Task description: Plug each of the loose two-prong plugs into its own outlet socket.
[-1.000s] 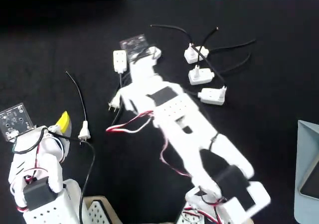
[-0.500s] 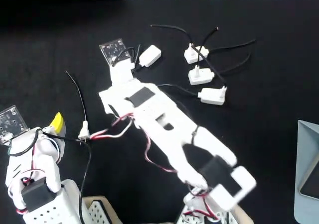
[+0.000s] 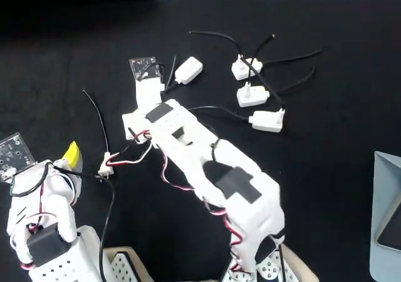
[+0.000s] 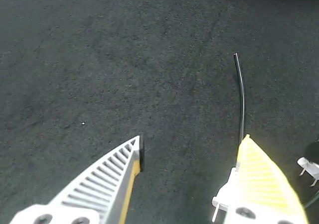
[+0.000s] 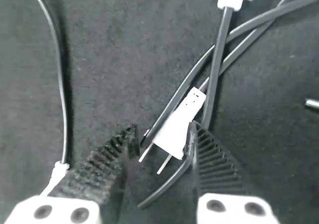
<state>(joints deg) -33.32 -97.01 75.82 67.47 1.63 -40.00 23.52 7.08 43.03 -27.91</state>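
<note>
Operator: Right gripper [image 5: 162, 132] state?
Technician: Jaws spread, straddling the loose plug [image 5: 175, 127], which lies flat among crossed cables [image 5: 215, 79] on the table [image 5: 99, 59], prongs toward the wrist; positioned, I judge, for a body grasp

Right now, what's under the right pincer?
A white two-prong plug lies on the black table between the fingers of the open right pincer, amid crossing black cables. Whether a cable runs beneath the plug is hidden by its body.
</note>
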